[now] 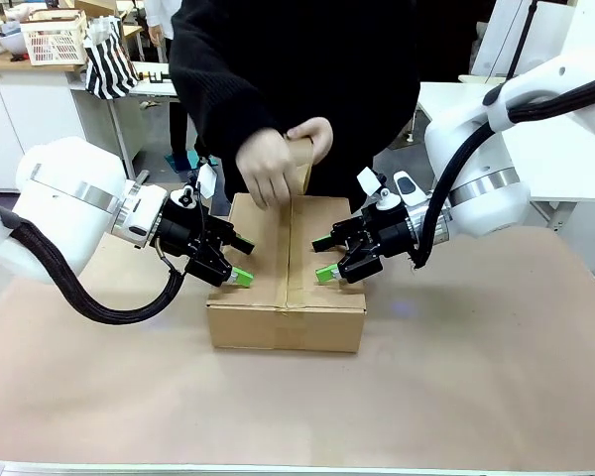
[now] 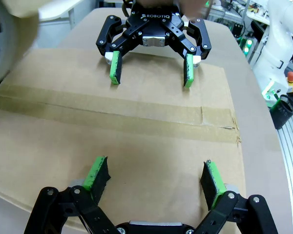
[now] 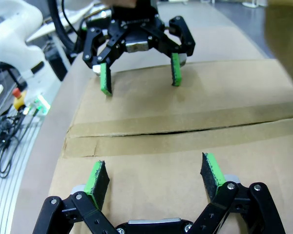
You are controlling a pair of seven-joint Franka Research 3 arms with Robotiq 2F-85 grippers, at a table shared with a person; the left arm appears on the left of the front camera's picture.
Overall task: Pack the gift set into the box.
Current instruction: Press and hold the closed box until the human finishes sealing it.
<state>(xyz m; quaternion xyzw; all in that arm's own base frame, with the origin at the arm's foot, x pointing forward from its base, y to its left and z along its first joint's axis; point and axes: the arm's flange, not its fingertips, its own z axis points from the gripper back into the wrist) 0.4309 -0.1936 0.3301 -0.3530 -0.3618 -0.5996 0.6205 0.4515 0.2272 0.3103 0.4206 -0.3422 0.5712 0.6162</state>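
Box (image 1: 288, 273) sits mid-worktop, flaps down, w/ left gripper (image 1: 240, 260) at 9 o'clock, right gripper (image 1: 323, 256) at 3, both jaws apart; looks stiff, light, so press flaps flat.

The box (image 1: 286, 283) sits mid-tabletop (image 1: 476, 397), the left gripper (image 1: 233, 260) over its left flap, the right gripper (image 1: 327, 258) over its right, a person's hands (image 1: 278, 159) at its far edge.

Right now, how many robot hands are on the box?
2. The left hand is open on the box top left of the taped seam; the right hand is open on its right half.
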